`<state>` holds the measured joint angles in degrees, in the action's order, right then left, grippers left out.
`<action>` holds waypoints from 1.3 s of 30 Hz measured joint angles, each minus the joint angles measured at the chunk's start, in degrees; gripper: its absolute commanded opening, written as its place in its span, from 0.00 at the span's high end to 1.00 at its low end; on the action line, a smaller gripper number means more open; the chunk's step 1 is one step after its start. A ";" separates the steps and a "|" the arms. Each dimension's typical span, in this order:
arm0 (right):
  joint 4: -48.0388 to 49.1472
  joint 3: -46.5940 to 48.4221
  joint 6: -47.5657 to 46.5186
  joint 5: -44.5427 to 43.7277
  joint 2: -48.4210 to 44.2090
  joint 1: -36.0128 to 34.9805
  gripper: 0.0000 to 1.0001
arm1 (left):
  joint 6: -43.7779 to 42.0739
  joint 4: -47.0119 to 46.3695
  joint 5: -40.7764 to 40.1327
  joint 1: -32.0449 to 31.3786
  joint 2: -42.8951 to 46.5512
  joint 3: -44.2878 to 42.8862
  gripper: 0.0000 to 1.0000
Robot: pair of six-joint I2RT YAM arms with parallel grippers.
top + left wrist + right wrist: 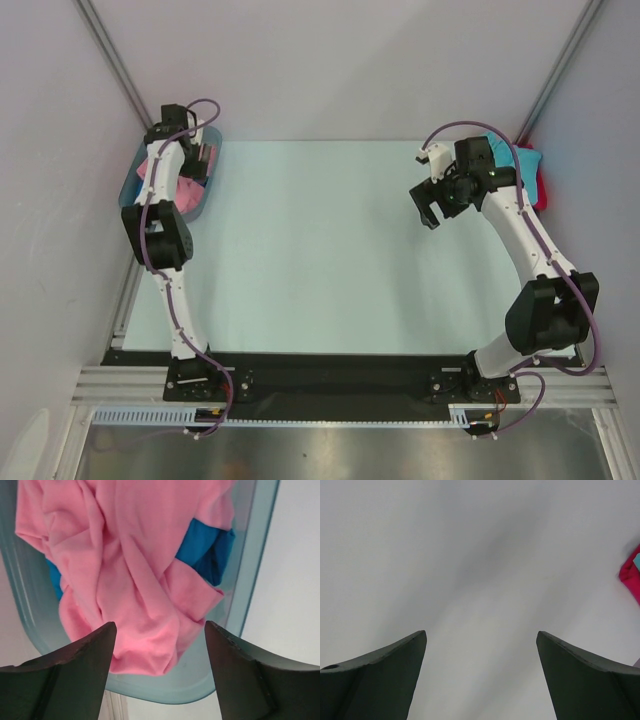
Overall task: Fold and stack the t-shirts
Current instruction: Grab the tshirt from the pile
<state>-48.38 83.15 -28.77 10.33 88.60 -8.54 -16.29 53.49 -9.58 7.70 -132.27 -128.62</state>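
Note:
A crumpled pink t-shirt fills the blue-green plastic tub, with a royal blue t-shirt showing under it. My left gripper hangs just above the pink cloth, jaws apart on either side of its near fold, holding nothing. From above, the left gripper is inside the tub at the far left, over the pink t-shirt. My right gripper is open over bare table, next to a turquoise t-shirt and a red t-shirt.
The tub sits against the left wall at the table's far left corner. The turquoise and red shirts lie piled at the far right edge; the red one shows at the right of the right wrist view. Pale table lies between the arms.

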 measured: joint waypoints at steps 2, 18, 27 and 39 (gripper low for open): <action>0.22 -0.15 0.00 -0.02 -0.02 0.00 0.00 | 0.15 -0.33 -1.66 0.09 -0.07 0.07 0.29; 0.31 -0.24 -0.42 -0.46 -0.02 -0.42 0.00 | 0.17 -0.87 -4.46 0.22 -2.82 2.32 0.49; 0.31 -0.24 -0.44 -0.96 -0.28 -0.52 0.00 | -0.61 -1.38 -6.16 0.22 -4.46 2.32 0.84; 0.48 -0.44 -0.42 -1.07 -0.76 -0.52 0.00 | 0.02 -1.62 -6.36 0.31 -3.89 2.19 1.00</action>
<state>-47.90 82.72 -29.19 9.26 87.83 -9.06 -16.27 51.88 -15.94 8.01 -136.16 -126.43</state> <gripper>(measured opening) 0.995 0.012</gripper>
